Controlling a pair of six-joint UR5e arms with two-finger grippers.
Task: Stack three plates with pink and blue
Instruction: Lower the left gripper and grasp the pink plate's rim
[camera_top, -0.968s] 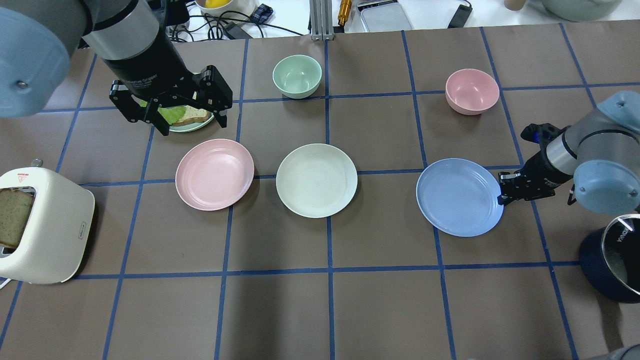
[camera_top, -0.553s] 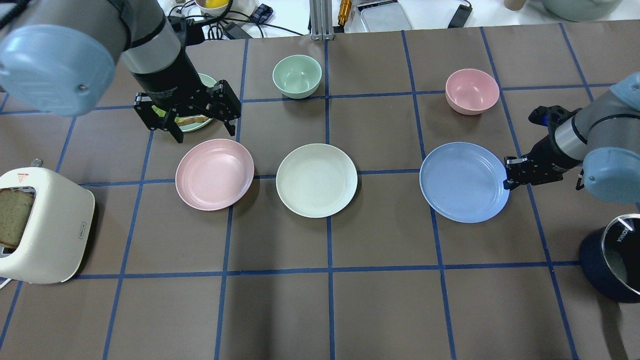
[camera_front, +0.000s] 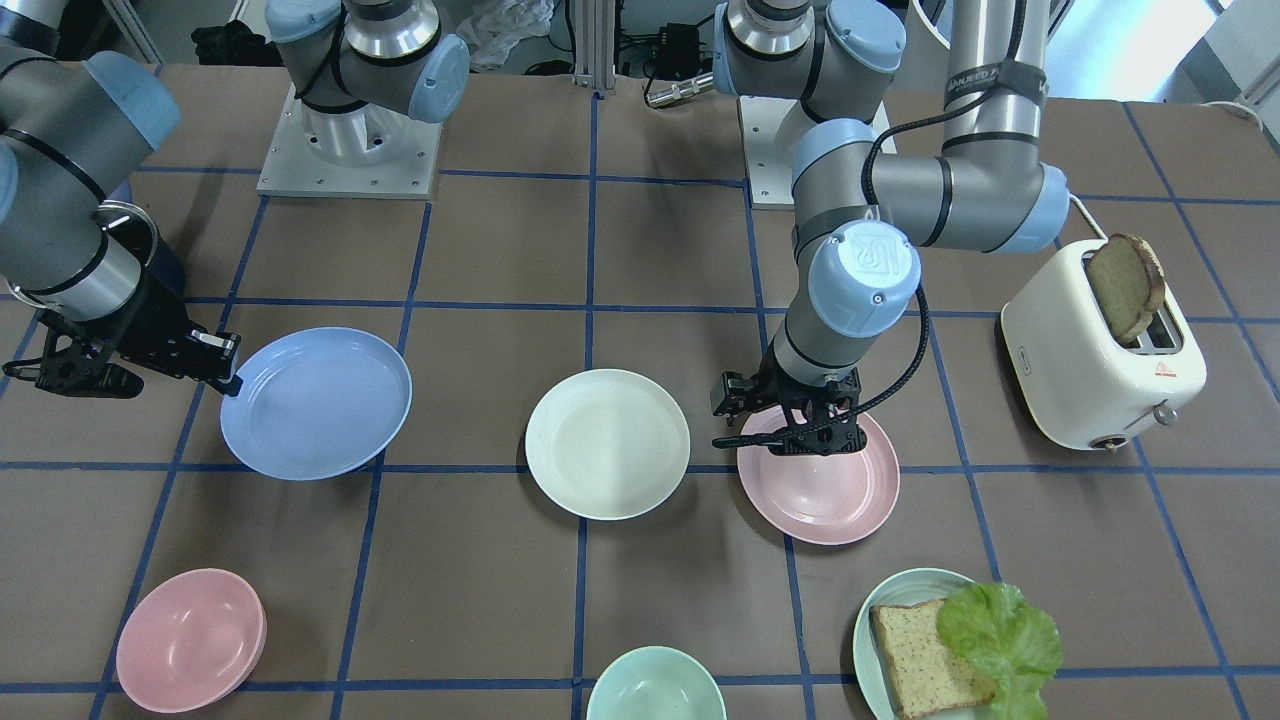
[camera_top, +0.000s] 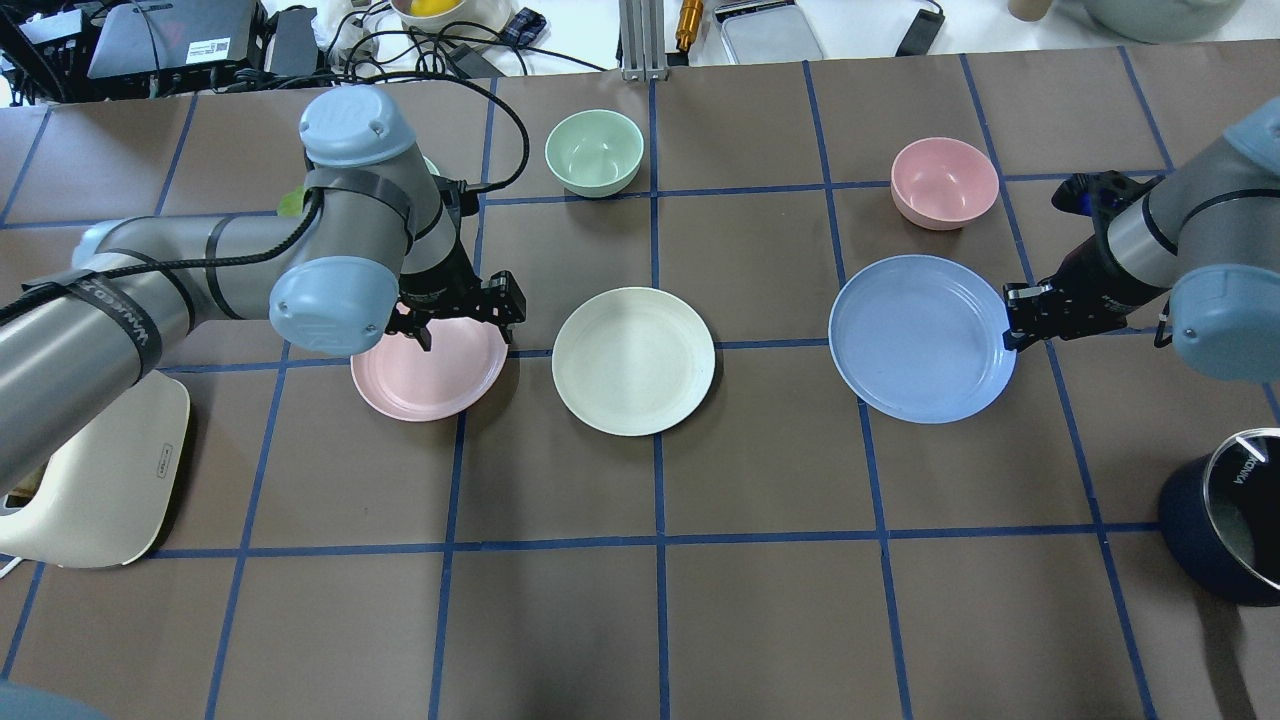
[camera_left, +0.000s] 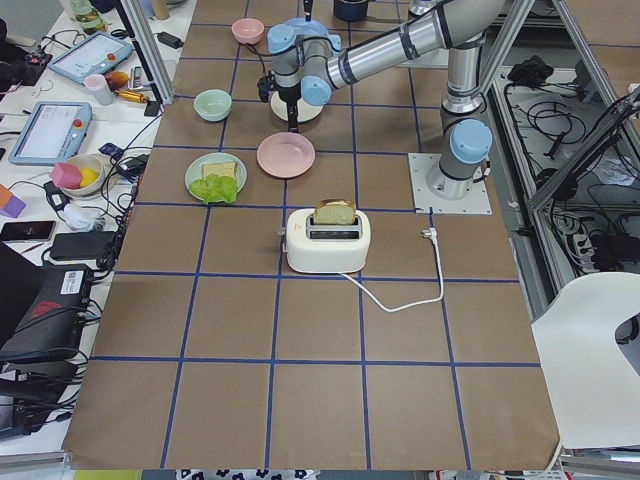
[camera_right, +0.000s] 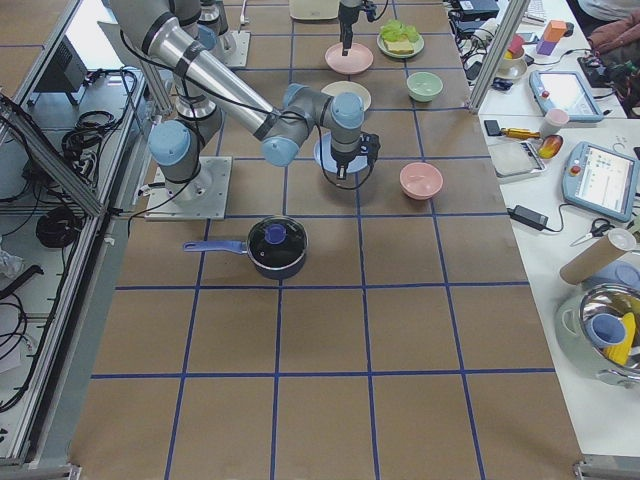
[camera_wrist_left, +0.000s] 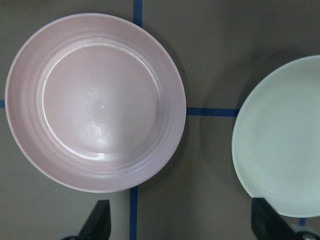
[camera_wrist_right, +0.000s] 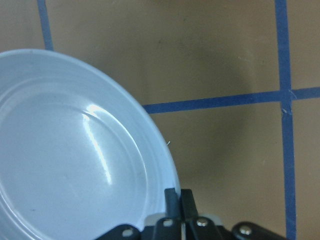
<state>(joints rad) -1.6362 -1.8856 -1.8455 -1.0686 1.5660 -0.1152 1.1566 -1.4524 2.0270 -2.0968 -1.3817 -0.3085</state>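
Note:
The pale pink plate (camera_top: 425, 378) lies left of centre, and the cream plate (camera_top: 633, 360) lies beside it at the centre. My left gripper (camera_top: 465, 328) is open and empty, low over the pink plate's far right rim. The left wrist view shows the pink plate (camera_wrist_left: 95, 100) and the cream plate (camera_wrist_left: 285, 140) with my fingertips (camera_wrist_left: 100, 222) spread wide. My right gripper (camera_top: 1012, 325) is shut on the right rim of the light blue plate (camera_top: 915, 335) and holds it well above the table. The right wrist view shows that grip on the plate (camera_wrist_right: 65, 150).
A cream toaster (camera_top: 100, 480) with a bread slice stands at the left edge. A mint plate with bread and lettuce (camera_front: 940, 640) lies beyond the pink plate. A green bowl (camera_top: 594, 152) and a pink bowl (camera_top: 944, 182) are at the back. A dark pot (camera_top: 1225, 530) is near right.
My left arm has swung from over the mint plate down and right to the pink plate, still open. My right gripper has carried the blue plate away from the robot.

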